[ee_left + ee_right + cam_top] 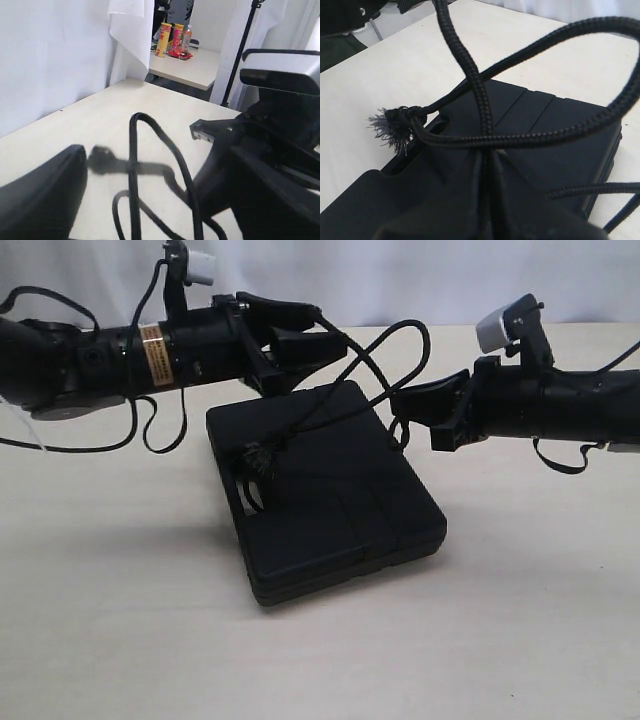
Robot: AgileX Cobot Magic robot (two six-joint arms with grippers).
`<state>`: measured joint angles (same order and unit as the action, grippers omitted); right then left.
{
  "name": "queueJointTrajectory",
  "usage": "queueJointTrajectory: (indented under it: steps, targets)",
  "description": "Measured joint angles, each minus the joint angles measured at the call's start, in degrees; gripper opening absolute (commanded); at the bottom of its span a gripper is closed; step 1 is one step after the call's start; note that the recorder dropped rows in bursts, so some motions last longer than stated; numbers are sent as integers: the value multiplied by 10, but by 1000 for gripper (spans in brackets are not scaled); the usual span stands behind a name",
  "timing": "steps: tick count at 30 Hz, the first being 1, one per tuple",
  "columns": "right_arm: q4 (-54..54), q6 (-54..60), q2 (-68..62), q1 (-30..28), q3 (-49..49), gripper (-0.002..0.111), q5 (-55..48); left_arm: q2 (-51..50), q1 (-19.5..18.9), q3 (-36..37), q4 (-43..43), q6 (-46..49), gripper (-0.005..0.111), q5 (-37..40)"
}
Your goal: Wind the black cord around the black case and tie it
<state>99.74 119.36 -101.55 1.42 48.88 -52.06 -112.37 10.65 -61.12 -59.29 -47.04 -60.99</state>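
The black case (330,490) lies on the table between both arms. The black cord's frayed knot (258,458) rests at the handle slot on its left end. From there the black cord (415,335) rises, loops over the case and comes down to my right gripper (402,405), which is shut on it. In the right wrist view the shut jaws (487,200) pinch the cord (475,80) above the case (540,115), well away from the knot (390,127). My left gripper (332,328) hovers open behind the case. A cord strand (132,165) runs between its two fingers.
The pale table (120,620) extends all around the case. A white curtain (50,50) hangs behind it. Beyond the curtain, a second table (190,67) holds snack cans (167,37), and a black stand pole (240,50) rises nearby. The right arm (270,165) sits close to the left gripper.
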Motion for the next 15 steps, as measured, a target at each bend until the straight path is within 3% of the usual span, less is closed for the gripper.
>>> queueJointTrajectory:
  steps: [5, 7, 15]
  targets:
    - [0, 0, 0, 0, 0, 4, 0, 0, 39, -53, 9, -45, 71, 110]
    - [0, 0, 0, 0, 0, 4, 0, -1, 50, -70, 9, -65, 65, 165]
    - [0, 0, 0, 0, 0, 4, 0, -2, 53, -73, -4, -116, 13, 177]
